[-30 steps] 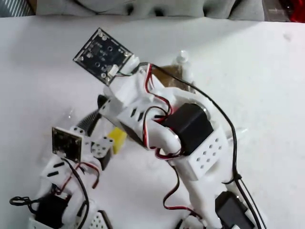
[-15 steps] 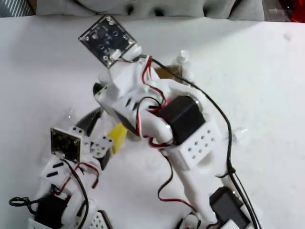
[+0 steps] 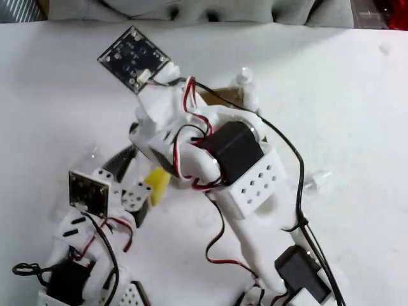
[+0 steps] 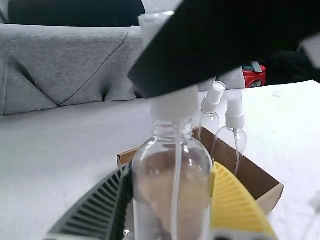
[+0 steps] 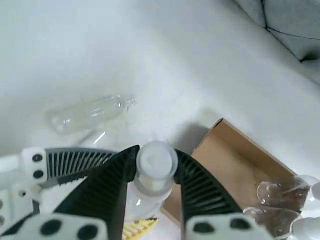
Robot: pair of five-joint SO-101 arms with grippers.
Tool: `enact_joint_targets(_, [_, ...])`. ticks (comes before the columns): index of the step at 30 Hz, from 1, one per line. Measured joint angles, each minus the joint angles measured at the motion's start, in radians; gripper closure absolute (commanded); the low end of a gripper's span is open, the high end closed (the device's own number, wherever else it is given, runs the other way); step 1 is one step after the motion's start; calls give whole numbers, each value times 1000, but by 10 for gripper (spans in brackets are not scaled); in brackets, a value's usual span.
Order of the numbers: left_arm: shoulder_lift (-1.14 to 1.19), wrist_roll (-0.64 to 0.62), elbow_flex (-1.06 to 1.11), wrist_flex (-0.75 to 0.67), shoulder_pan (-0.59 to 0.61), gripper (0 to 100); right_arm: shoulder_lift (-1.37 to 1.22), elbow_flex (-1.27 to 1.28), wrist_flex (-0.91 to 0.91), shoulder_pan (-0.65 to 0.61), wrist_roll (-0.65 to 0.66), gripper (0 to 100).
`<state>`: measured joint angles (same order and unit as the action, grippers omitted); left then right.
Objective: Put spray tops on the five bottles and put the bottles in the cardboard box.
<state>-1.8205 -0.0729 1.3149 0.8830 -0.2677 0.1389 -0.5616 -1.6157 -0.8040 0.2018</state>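
In the left wrist view a clear bottle [image 4: 172, 187] stands upright with my left gripper [image 4: 170, 205] shut on it, between a grey ribbed finger [image 4: 97, 212] and a yellow one [image 4: 232, 205]. A white spray top [image 5: 156, 161] sits on the bottle's neck, and my right gripper [image 5: 156, 172] is shut on it from above, black fingers [image 5: 102, 192] on both sides. The cardboard box [image 5: 235, 165] lies just behind, with two capped bottles [image 4: 235, 132] standing in it. In the high view the right arm [image 3: 210, 153] covers the bottle, with the left gripper's yellow finger [image 3: 157, 183] beside it.
An uncapped clear bottle [image 5: 90, 114] lies on its side on the white table [image 3: 357, 115] beyond the left gripper. A loose spray top [image 3: 317, 180] lies to the right of the right arm. A grey sofa [image 4: 60, 65] runs along the table's far edge.
The right arm's wrist has turned over the bottle; its camera board swung toward the table's far edge and its elbow shifted left. The left arm has kept still.
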Motion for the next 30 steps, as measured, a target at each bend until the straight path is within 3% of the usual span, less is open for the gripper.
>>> enact_joint_targets(4, [0,0,0,0,0,947,0,-2,-21,-14,20,957])
enact_joint_targets(10, [0,0,0,0,0,947,0,-2,-41,-25,21,778])
enact_joint_targets(22, [0,0,17,0,5,947,2,-207,-74,-11,-74,784])
enact_joint_targets(24, [0,0,18,-2,3,947,2,-255,-74,9,-115,834])
enact_joint_targets(27, [0,0,18,-14,5,947,2,-298,-75,35,-163,995])
enact_joint_targets(30, [0,0,18,-18,5,947,2,-307,-51,58,-170,949])
